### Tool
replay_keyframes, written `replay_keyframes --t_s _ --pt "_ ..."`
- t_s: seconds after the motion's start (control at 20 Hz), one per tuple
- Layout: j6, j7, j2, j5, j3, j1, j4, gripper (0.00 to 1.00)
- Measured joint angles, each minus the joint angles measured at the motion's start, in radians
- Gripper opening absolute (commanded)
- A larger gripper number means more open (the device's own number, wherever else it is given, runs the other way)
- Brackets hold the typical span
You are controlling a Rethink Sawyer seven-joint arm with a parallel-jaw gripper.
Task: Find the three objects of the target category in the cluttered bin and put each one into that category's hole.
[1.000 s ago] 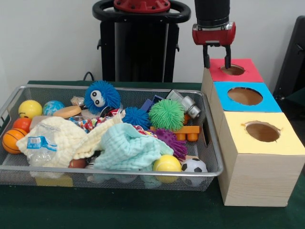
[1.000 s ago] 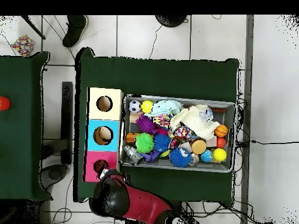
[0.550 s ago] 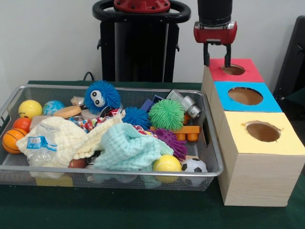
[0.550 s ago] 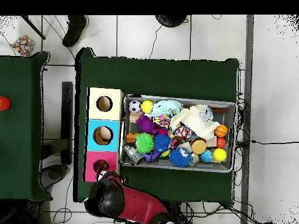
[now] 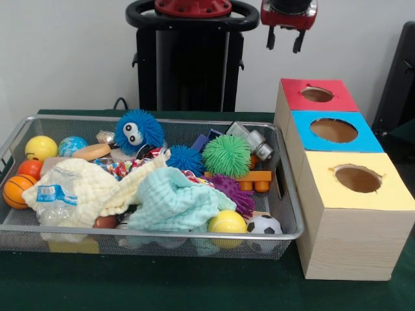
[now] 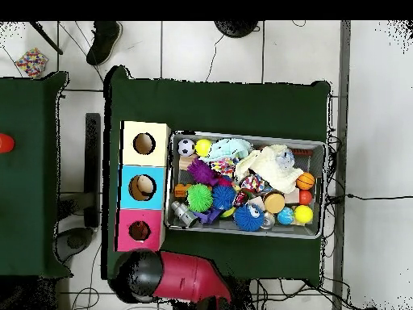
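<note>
Front view: the end effector [image 5: 284,40] is up and away now, lifted high above the red box [image 5: 316,98] where a second ago its tips hung at the hole. Fingers parted, nothing between them. So that drop looks done, I'd say. Remaining targets sit somewhere in the bin [image 5: 288,214]; next comes another search there.

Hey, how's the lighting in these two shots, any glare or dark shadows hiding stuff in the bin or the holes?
Front view: even, soft light; no glare on the wire mesh bin, and the yellow box's hole and the gripper read clearly. Overhead view: the white floor looks bright against the dark green tablecloth; the red box's hole looks dark inside, so its contents cannot be told.
</note>
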Motion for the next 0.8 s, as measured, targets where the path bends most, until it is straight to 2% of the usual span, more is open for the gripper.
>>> replay_keyframes --t_s 0.1,0.35,0.8 --pt "0.032 0.000 -0.001 -0.028 -0.012 -0.024 -0.024 1.00" --pt "0.031 0.000 -0.002 -0.067 -0.015 -0.078 -0.060 1.00" --pt "0.031 0.000 0.002 -0.156 -0.016 -0.220 -0.137 1.00"
